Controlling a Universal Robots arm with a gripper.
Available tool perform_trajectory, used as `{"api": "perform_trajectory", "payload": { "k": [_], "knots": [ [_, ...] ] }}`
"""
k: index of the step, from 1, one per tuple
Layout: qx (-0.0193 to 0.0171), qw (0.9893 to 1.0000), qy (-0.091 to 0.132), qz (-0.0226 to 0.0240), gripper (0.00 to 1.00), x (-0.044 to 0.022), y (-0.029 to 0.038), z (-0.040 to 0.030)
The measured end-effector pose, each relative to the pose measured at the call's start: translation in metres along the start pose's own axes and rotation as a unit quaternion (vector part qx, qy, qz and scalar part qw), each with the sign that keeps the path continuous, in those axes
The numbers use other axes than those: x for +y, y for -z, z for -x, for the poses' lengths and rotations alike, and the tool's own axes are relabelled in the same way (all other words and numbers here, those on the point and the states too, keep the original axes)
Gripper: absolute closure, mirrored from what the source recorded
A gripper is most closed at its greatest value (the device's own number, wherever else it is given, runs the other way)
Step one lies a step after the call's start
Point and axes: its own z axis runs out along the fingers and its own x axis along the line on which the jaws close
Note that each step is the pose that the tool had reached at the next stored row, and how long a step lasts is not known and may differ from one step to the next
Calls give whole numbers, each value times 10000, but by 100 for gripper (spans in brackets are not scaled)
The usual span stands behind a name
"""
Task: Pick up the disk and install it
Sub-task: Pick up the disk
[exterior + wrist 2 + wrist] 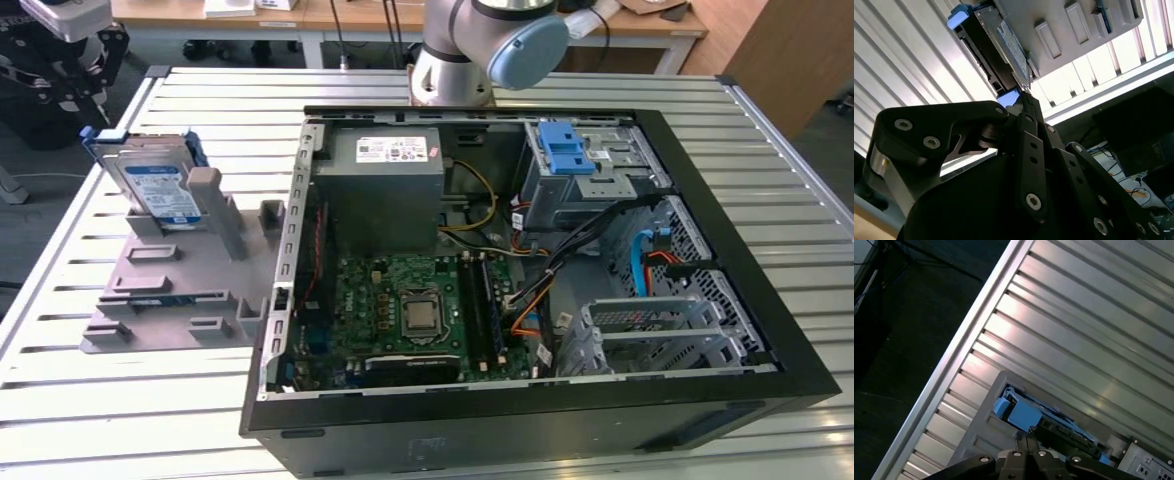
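Robot hand (1026,438) hovering over a hard drive beside an open black computer case (534,425).
The silver, blue-framed rectangular disk (154,190) stands on edge in a grey plastic rack (167,290) at the exterior view's left of the case; the hand is clenched, empty.

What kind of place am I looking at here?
Probably a robotics lab or workshop: an open computer case lies on a slatted metal table, a robot arm stands beside it, and desks are beyond.
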Motion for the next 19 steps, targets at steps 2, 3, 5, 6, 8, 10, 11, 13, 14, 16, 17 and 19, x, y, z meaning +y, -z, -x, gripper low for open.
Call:
{"api": "perform_trajectory", "payload": {
  "k": [2,3,5,6,8,10,11,13,14,16,17,19],
  "knots": [
    [5,9999,166,3,89,0,-1,0],
    [8,9997,252,4,89,0,-1,0],
    [13,9990,440,7,89,0,-2,0],
    [15,9986,529,8,89,0,-3,0],
    [21,9975,709,11,89,0,-4,0],
    [26,9960,888,14,89,0,-4,0],
    [29,9951,984,15,89,0,-5,0],
    [34,9933,1152,18,89,0,-5,0],
    [36,9923,1236,19,89,0,-6,0],
    [41,9902,1396,22,89,0,-6,0],
    [43,9891,1473,23,89,0,-6,0],
    [47,9867,1625,25,89,0,-7,0]
  ]
}}
